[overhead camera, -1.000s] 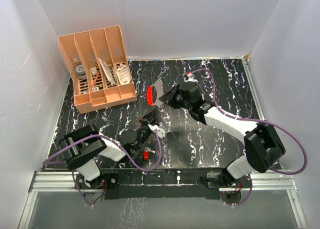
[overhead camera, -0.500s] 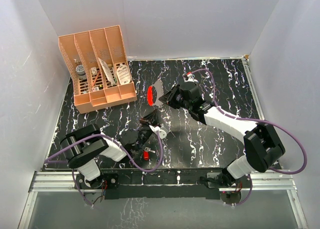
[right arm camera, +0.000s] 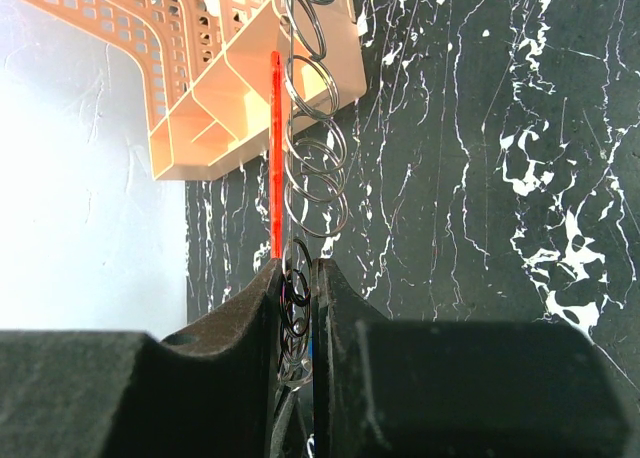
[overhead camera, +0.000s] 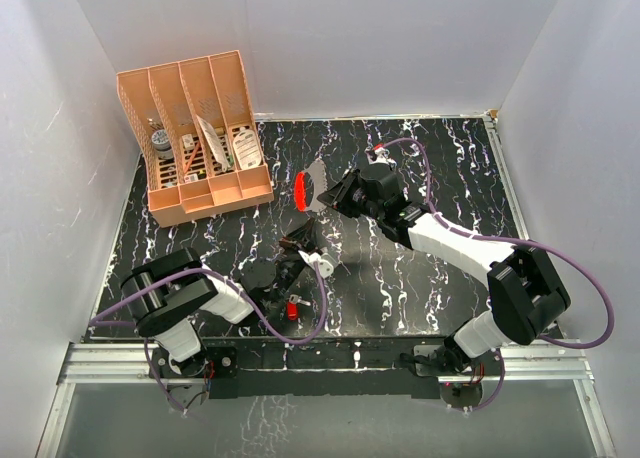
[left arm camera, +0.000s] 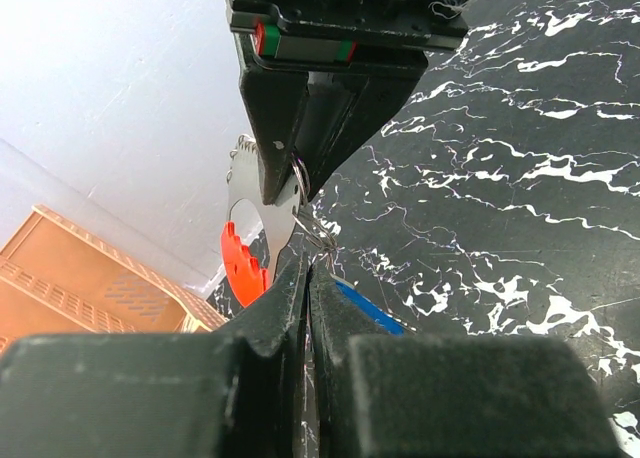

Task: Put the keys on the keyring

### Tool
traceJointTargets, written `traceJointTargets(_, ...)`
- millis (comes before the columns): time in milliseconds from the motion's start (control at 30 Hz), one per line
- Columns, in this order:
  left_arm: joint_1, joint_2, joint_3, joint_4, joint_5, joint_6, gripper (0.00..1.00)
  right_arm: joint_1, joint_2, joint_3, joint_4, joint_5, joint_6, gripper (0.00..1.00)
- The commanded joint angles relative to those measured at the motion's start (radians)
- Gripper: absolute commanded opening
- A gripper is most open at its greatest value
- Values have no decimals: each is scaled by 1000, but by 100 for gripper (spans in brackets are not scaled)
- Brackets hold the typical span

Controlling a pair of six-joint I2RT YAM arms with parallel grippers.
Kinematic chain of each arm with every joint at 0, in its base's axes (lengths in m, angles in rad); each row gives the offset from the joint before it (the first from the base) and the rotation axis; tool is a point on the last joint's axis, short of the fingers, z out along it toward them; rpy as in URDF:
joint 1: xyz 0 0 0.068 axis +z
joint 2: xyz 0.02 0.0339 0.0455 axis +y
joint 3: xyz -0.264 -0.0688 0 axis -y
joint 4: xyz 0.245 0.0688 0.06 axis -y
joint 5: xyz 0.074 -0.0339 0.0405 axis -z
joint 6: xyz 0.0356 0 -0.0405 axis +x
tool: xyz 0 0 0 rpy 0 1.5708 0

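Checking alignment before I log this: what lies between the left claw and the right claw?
In the left wrist view, small silver rings span the gap from the left claw to the right claw, which grips the keyring.

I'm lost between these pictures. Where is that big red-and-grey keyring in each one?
Top view: the keyring is near the centre, its red strip just right of the peach file rack.
Left wrist view: left of centre, with the red edge below the grey part.
Right wrist view: seen edge-on, a thin red strip left of centre.
Shared landmark: the peach file rack.
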Motion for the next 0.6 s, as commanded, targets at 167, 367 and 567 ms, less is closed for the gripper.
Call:
traceJointTargets(167, -6, -22, -12, 183, -31, -20, 0, -6, -49, 51, 52, 7, 30, 0)
traceJointTargets(367, -6, -29, -16, 184, -40, -29, 2, -6, -56, 46, 54, 10, 34, 0)
traceJointTargets(567, -5, -34, -22, 183, -54, -44, 13, -6, -59, 45, 57, 16, 39, 0)
